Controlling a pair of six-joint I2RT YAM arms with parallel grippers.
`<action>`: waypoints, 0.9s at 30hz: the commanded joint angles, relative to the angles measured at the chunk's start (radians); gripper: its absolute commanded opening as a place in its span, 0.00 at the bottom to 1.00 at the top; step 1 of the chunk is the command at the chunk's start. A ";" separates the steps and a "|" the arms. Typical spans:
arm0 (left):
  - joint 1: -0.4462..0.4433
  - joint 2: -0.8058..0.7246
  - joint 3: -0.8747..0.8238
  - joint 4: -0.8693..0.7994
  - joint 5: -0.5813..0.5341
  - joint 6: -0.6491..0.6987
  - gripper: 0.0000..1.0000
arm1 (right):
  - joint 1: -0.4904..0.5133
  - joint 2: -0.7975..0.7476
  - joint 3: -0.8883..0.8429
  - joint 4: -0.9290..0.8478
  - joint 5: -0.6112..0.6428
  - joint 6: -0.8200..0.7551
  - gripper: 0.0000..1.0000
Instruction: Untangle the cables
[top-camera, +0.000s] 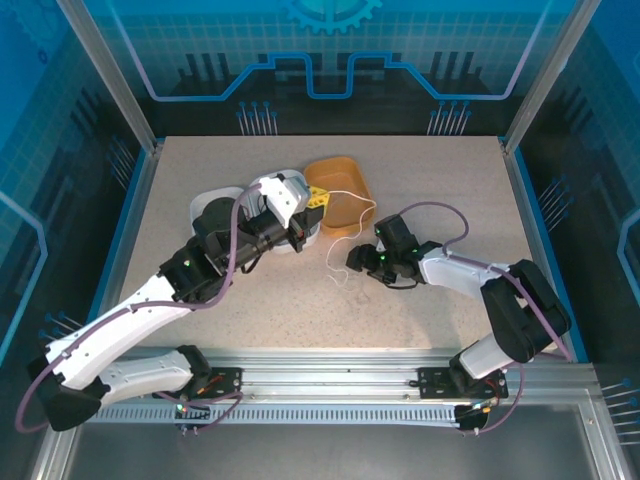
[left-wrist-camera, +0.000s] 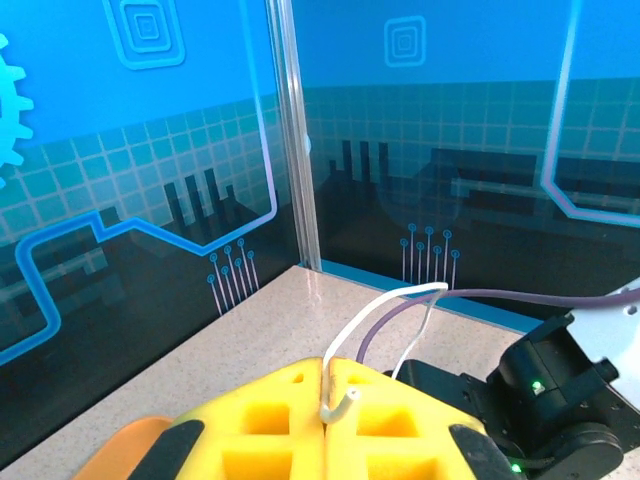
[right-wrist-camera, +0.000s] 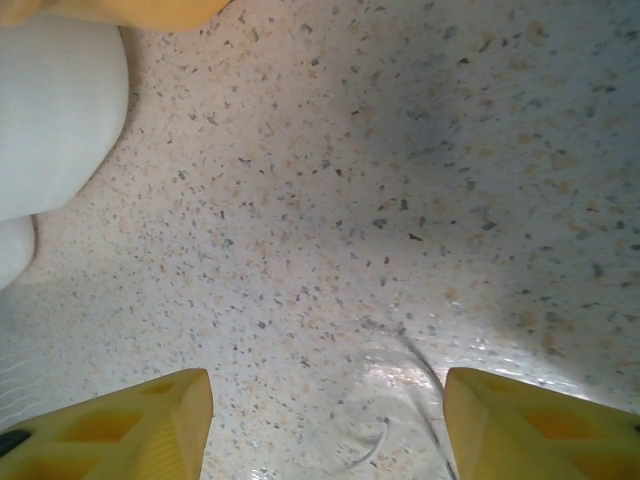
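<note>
A thin whitish cable (top-camera: 372, 210) runs from my left gripper (top-camera: 318, 197) over the orange bowl (top-camera: 340, 190) and drops to the table by my right gripper (top-camera: 352, 262). In the left wrist view the yellow jaws of the left gripper (left-wrist-camera: 330, 375) are shut on the cable (left-wrist-camera: 385, 305), whose short end curls out of the seam. The right gripper (right-wrist-camera: 328, 425) hovers low over the table, open, with a loose stretch of whitish cable (right-wrist-camera: 378, 440) lying between its yellow fingertips (right-wrist-camera: 130, 420). I see a black cable by the right gripper.
A white bowl (top-camera: 212, 203) sits under and beside the left arm, next to the orange bowl. It shows as the white bowl (right-wrist-camera: 50, 110) at the right wrist view's upper left. The right arm's black wrist (left-wrist-camera: 545, 385) is close to the left gripper. Blue walls enclose the table.
</note>
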 joint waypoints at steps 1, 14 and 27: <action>-0.003 0.019 0.072 -0.023 -0.048 0.044 0.00 | 0.001 -0.027 -0.006 -0.053 0.038 -0.039 0.62; 0.039 0.009 0.076 -0.117 -0.244 -0.044 0.00 | 0.072 -0.164 0.010 -0.227 0.180 -0.109 0.59; 0.228 0.008 0.067 -0.188 -0.229 -0.162 0.00 | 0.222 -0.148 0.040 -0.305 0.295 -0.028 0.60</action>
